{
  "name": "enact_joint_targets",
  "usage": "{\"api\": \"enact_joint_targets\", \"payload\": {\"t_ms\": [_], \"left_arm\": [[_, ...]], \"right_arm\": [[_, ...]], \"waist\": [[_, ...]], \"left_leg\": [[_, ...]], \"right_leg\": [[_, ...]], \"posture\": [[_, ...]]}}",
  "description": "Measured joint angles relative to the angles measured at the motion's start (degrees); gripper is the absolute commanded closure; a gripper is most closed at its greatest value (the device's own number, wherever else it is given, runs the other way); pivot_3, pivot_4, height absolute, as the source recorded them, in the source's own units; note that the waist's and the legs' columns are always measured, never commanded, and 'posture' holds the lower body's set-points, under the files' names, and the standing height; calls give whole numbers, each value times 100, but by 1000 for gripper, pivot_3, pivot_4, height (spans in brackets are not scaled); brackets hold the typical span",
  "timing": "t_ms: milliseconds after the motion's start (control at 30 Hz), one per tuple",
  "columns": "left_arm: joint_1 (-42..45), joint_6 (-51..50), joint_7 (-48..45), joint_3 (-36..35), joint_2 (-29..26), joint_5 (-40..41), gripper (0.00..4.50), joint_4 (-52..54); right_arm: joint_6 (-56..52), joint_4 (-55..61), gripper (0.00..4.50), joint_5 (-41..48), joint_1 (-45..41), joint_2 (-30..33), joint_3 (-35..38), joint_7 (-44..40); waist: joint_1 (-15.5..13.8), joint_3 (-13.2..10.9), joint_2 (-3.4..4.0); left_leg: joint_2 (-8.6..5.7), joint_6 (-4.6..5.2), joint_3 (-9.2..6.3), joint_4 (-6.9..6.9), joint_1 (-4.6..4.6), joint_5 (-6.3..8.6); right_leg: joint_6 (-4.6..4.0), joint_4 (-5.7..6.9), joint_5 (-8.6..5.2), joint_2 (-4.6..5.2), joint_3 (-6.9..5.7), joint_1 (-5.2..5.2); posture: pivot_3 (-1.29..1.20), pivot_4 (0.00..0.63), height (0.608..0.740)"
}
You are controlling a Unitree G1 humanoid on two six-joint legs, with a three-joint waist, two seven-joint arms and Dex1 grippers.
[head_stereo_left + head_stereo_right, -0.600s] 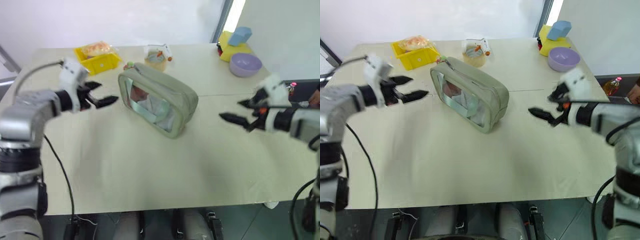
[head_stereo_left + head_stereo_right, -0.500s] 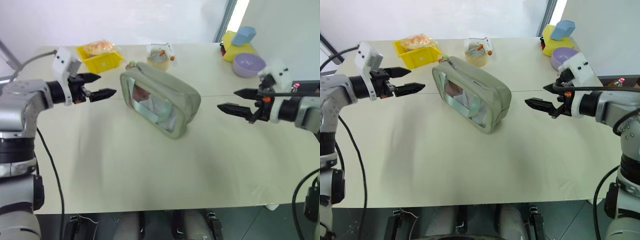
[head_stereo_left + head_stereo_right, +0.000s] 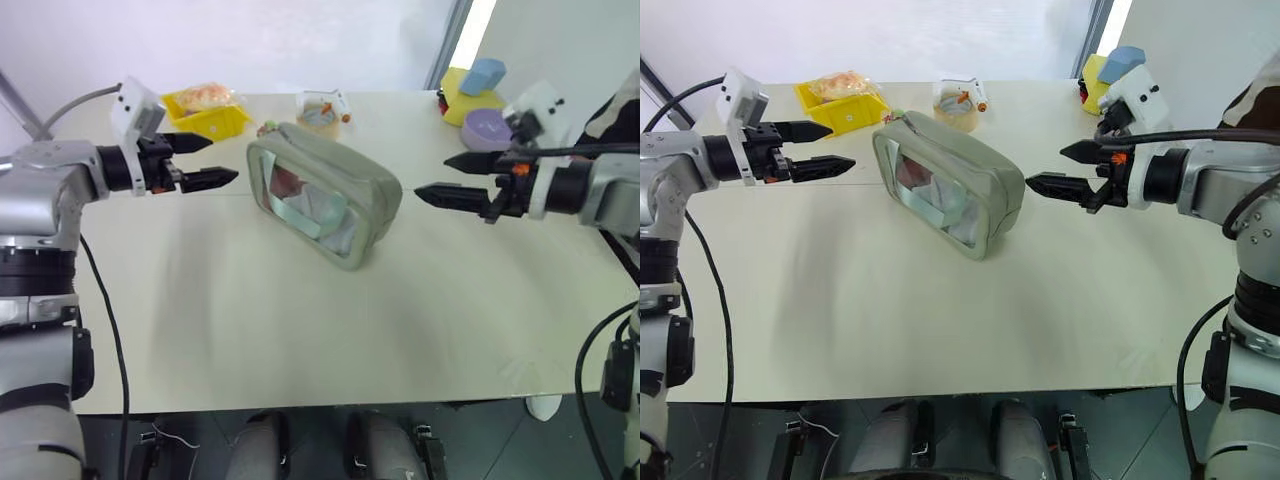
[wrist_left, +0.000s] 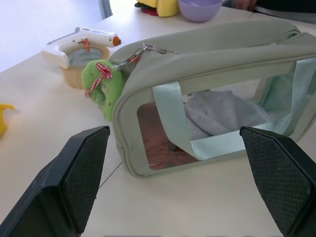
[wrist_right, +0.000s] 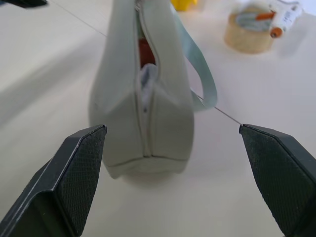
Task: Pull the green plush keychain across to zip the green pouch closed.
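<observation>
The green pouch point(image 3: 325, 205) lies slantwise in the middle of the table, clear window side towards me. Its top zipper point(image 5: 139, 74) gapes, showing red and white contents. The green plush keychain point(image 4: 103, 86) hangs from the zipper pull at the pouch's far left end point(image 3: 264, 128). My left gripper point(image 3: 222, 160) hovers open, just left of that end and apart from it. Facing the pouch's right end across a short gap, my right gripper point(image 3: 432, 175) is also open. Neither holds anything.
Behind the left gripper stands a yellow bin point(image 3: 205, 115) with a packet in it. A tape roll with a white tool on top point(image 3: 320, 110) sits behind the pouch. At the back right are a purple bowl point(image 3: 485, 128), yellow and blue blocks point(image 3: 478, 80) and a person's sleeve point(image 3: 622, 100).
My right gripper has moved left and risen, coming closer to the pouch's right end. The left gripper has risen slightly beside the left end. Both stayed open; the pouch has not moved.
</observation>
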State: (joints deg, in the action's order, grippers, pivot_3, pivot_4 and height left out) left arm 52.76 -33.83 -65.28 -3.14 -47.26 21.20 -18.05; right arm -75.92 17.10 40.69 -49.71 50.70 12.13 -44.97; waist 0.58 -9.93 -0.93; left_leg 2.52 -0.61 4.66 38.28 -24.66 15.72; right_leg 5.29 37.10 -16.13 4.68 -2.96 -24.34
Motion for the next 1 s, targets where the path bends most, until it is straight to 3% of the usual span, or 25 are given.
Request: {"api": "enact_joint_targets", "payload": {"t_ms": [233,533,833,900,1000], "left_arm": [[175,225,-54,4,-28,-102,13,-195],[8,218,90,-65,-39,-53,13,15],[-616,-157,581,-288,69,245,13,1270],[-779,-290,705,-368,68,331,0,1524],[-848,-388,841,-473,54,409,0,1678]], "right_arm": [[364,-244,23,29,-340,-17,-337,-95],[781,-1018,23,-737,-1574,-1689,-1869,671],[956,-1729,23,-1349,-1537,-2054,-2983,446],[1116,-1692,532,-1393,-1439,-2044,-3101,264],[1606,-1696,1838,-1571,-1412,-2016,-3200,-77]], "waist": [[2,0,0],[32,0,2],[18,1,0],[20,1,0],[21,1,0]], "left_leg": [[-1,0,5,1,0,0],[11,-28,16,-3,4,-17],[15,-17,4,47,-37,-10],[15,-16,2,57,-38,-10],[12,-15,0,65,-38,-8]], "right_leg": [[0,0,0,1,4,-1],[0,21,0,-8,20,-15],[5,26,3,0,16,-20],[5,35,3,-4,14,-20],[5,34,3,-6,13,-20]], "posture": [[0,150,739],[0,150,739],[0,150,739],[0,150,739],[0,150,739]]}}
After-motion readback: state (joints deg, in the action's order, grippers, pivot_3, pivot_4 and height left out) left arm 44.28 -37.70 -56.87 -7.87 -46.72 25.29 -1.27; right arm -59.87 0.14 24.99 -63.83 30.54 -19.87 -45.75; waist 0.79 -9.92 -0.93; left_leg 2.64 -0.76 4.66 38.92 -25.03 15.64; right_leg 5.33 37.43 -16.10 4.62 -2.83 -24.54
